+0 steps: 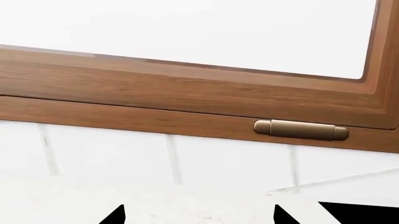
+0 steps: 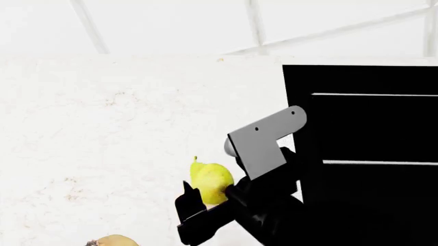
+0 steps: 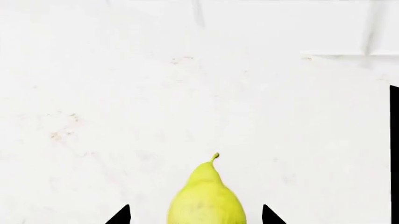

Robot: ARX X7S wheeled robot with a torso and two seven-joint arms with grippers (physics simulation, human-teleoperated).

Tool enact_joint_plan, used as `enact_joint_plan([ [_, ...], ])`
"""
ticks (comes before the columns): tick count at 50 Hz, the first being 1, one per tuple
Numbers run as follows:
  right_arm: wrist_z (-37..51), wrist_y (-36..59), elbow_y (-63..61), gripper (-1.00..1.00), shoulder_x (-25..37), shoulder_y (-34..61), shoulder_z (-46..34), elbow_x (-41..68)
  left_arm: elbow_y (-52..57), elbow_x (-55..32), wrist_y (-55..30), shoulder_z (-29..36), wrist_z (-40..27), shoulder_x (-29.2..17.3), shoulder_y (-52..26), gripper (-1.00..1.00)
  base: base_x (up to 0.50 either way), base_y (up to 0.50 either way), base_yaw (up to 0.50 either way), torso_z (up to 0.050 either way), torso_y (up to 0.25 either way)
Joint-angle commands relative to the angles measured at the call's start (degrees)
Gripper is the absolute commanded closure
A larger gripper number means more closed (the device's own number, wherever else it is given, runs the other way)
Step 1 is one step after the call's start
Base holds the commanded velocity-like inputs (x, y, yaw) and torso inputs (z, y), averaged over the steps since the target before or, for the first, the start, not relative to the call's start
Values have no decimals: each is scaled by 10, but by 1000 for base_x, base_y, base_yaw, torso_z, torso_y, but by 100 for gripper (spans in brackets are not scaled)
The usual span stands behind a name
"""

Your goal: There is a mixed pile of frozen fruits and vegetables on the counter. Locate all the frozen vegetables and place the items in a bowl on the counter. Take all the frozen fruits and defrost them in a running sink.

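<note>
A yellow pear (image 2: 212,180) lies on the white counter (image 2: 102,128), just left of the black sink (image 2: 370,154). My right gripper (image 2: 208,195) is open with a finger on each side of the pear (image 3: 206,200), and a small gap shows on both sides. My left gripper (image 1: 199,217) is open over bare counter (image 1: 187,200) with nothing between its tips; it does not show in the head view. A yellowish-tan rounded item (image 2: 113,241) peeks in at the head view's lower edge. The frozen vegetables and the bowl are out of view.
A white tiled wall (image 2: 171,25) backs the counter. The left wrist view faces a brown wooden window frame (image 1: 187,93) with a brass hinge (image 1: 300,129), and a corner of the sink (image 1: 361,212).
</note>
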Motion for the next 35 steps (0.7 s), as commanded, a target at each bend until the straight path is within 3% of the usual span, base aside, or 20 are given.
enact_joint_plan([
  [1, -32, -21, 53, -100, -16, -2, -26, -36, 0, 1, 3, -4, 3, -4, 6, -100, 0, 0, 0, 0, 0],
  [35, -87, -78, 136, -100, -40, -10, -62, -93, -3, 14, 6, 12, 9, -1, 6, -100, 0, 0, 0, 0, 0],
])
